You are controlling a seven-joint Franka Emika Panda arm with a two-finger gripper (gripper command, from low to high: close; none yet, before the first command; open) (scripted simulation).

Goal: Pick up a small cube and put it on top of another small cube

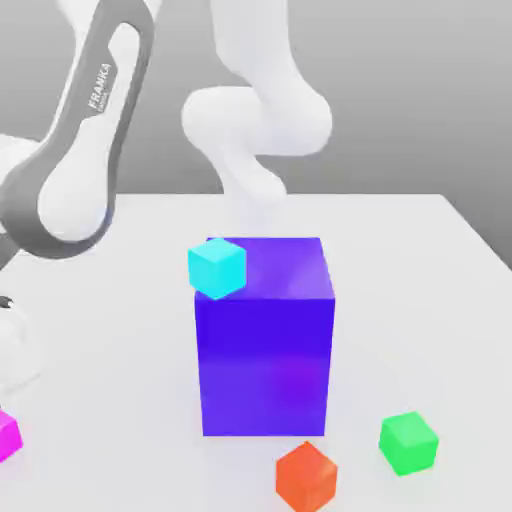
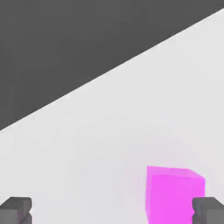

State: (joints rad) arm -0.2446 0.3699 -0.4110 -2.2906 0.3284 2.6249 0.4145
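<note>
While the hand (image 2: 112, 212) was held open and empty, the magenta cube (image 2: 174, 194) was seen off-centre near one fingertip (image 2: 210, 210); centring, then closing, was judged necessary next.

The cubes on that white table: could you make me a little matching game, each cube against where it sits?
Things:
1. cyan cube
2. magenta cube
3. green cube
4. orange cube

Places:
A. at the exterior view's left edge, on the table
B. by the big blue block's upper corner
C. on the table, nearest the exterior view's right
D. on the table just before the block

Pairs: 1-B, 2-A, 3-C, 4-D
</note>
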